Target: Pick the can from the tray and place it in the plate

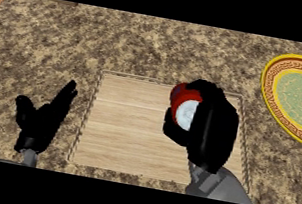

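Clasping the can (pixel 183 104) with the right hand (pixel 213 130), black fingers and thumb curled round its side. Comes in from the view's lower edge on a grey forearm (pixel 220 187), rising steeply and leaning a little leftward. Turns the back of the hand toward the view, hiding much of the can. Leaves on show only a red wall at the hand's upper left and, just below it, a pale round end facing toward the view and slightly down to the right. Looks tipped rather than upright, going by that end.

Holds the can over the upper right part of the wooden tray (pixel 130 131), inside the tray's rim. Cannot tell contact with the boards from a lift clear of them. Keeps well apart from the plate (pixel 269 89), with a strip of speckled stone surface (pixel 141 46) between tray and plate. Lies at the view's right edge, that plate, yellow-rimmed with a patterned band and a green centre, partly cut off.

Resting left of the tray, the left hand (pixel 43 115): open, fingers straight and pointing up and slightly rightward, thumb spread out to the left. Hangs over the bare surface just outside the tray's left rim, apart from tray and can alike. Rises from a short stub of grey forearm (pixel 28 156) at the lower edge.
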Robot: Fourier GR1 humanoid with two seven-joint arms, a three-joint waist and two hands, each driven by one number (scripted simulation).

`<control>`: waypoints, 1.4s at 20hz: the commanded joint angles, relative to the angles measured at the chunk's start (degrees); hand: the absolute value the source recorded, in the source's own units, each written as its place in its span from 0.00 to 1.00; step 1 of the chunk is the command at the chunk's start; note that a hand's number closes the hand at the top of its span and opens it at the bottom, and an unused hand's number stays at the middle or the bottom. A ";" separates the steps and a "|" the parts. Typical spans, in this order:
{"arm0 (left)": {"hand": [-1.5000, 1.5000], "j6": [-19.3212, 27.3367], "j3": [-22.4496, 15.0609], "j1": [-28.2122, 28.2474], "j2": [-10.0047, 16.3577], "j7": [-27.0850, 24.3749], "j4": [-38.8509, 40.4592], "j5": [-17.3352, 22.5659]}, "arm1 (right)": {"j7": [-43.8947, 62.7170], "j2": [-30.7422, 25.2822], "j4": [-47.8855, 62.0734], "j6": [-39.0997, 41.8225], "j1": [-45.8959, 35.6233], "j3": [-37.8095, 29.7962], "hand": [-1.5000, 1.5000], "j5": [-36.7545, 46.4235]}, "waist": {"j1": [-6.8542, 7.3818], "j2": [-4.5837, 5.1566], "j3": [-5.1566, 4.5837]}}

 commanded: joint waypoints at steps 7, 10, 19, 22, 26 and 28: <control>0.50 -0.60 -1.44 2.21 -1.48 0.08 1.29 -0.73 | -5.05 -3.78 -5.36 -17.34 7.77 -15.62 1.00 -6.23 | 0.69 0.71 -0.35; 0.50 -1.33 0.24 -0.65 -1.10 0.97 4.07 0.16 | -11.04 -6.24 -6.51 -21.91 10.13 -18.70 1.00 -12.36 | 0.55 0.74 -0.35; 0.50 -1.05 -0.79 -0.89 -1.78 2.71 1.40 -0.76 | -27.12 -17.52 16.11 -30.14 3.69 -36.19 1.00 -26.90 | 1.72 1.06 -0.25; 0.50 -2.73 1.20 -2.27 -0.12 2.50 2.54 0.15 | -36.49 -20.60 23.72 -30.21 1.73 -39.00 1.00 -36.15 | 1.68 0.99 -0.28; 0.50 -1.00 0.16 -1.90 -1.79 3.94 1.68 -0.82 | -47.63 -24.65 32.94 -27.64 -2.80 -44.25 1.00 -45.71 | 1.90 1.05 -0.23; 0.50 -1.28 -0.41 -1.13 -2.30 1.37 2.73 -1.60 | -51.71 -26.36 40.15 -25.95 -7.08 -47.29 1.00 -48.80 | 2.48 1.25 -0.21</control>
